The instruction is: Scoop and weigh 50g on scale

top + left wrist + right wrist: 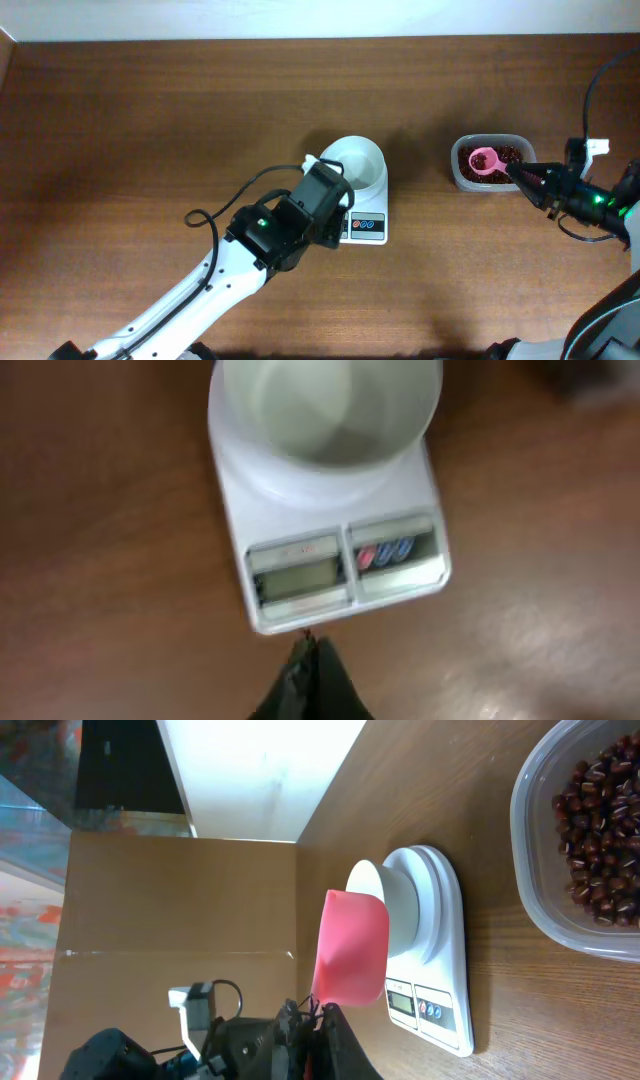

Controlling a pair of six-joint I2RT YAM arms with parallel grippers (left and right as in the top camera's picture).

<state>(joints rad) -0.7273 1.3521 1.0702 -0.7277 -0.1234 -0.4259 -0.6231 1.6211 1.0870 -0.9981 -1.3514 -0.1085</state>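
The white scale (366, 228) stands mid-table with its round white bowl (358, 165) on top, and the bowl looks empty. My left gripper (342, 220) is shut with nothing in it. In the left wrist view its tips (308, 646) sit just before the scale's (400, 575) display edge. My right gripper (521, 173) is shut on the handle of a pink scoop (483, 160), which hangs over the beans in a clear tub (460, 176). From the right wrist, the scoop (352, 948) stands ahead of my right gripper (322, 1010), with the scale (446, 920) beyond.
Red beans (600, 830) fill the clear tub (530, 870) at the right of the table. The left arm's black cable (215, 215) loops over the wood left of the scale. A brown cardboard panel (180, 910) stands beyond the table's far end.
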